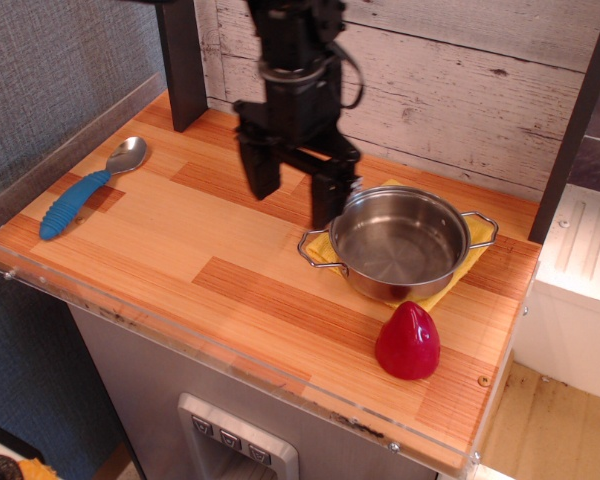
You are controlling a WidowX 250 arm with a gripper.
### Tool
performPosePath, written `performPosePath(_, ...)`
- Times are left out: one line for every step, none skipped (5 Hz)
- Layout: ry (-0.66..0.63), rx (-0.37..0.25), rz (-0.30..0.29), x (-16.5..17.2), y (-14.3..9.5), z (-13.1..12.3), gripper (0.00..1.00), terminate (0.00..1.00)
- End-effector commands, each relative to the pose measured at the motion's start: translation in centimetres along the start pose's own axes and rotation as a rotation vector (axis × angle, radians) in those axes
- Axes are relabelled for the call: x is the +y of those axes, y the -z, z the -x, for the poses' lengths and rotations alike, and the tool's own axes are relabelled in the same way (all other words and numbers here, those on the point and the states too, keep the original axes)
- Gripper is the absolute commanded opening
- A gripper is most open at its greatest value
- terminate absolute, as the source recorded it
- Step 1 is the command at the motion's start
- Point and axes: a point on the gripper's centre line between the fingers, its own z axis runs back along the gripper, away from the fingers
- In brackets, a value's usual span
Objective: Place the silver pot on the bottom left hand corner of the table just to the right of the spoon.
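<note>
Sitting on a yellow cloth [458, 283] at the right side of the table [230, 290], the silver pot [400, 243] is upright, empty and not yet gripped. A red object [407, 340] stands just in front of it. The gripper [293, 194] hangs just left of the pot's rim, jaws spread apart and holding nothing, one finger near the left loop handle. The step in hand looks like the approach to the grasp. Next, the jaws likely need to straddle the pot's wall or handle and close. The spoon [87, 187] lies well apart at the left edge, with bare wood to its right for the drop.
</note>
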Motion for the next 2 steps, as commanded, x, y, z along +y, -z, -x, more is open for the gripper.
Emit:
performPosePath(0.022, -0.046, -0.012, -2.1, 1.0, -3.9, 1.0, 0.0)
performPosePath(0.016, -0.013, -0.01, -1.7, 2.6, -4.5, 1.0, 0.0)
